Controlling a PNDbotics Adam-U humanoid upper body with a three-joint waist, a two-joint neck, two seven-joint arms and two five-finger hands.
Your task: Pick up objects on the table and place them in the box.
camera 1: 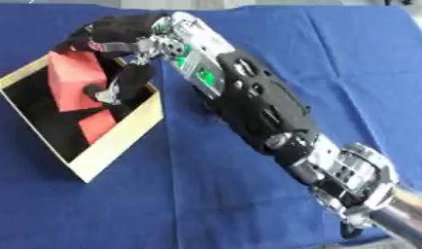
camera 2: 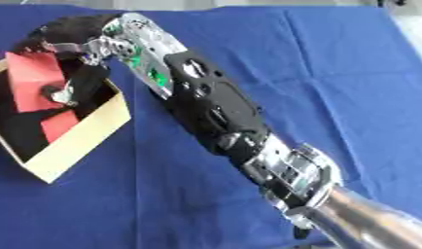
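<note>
Left eye view: red block (camera 1: 76, 80) is in right hand (camera 1: 121, 41), above box floor. Hand reaches over box from right, fingers (camera 1: 121, 87) curled down around block's right side, touching it.

Matt blue cloth (camera 1: 274, 53), faintly creased, covers the table under the right hand (camera 1: 121, 36). Below its fingers, a pale cardboard box (camera 1: 121, 141) holds a matt red block (camera 1: 74, 73). The forearm (camera 1: 257, 107) is black plastic with glossy silver metal.
</note>
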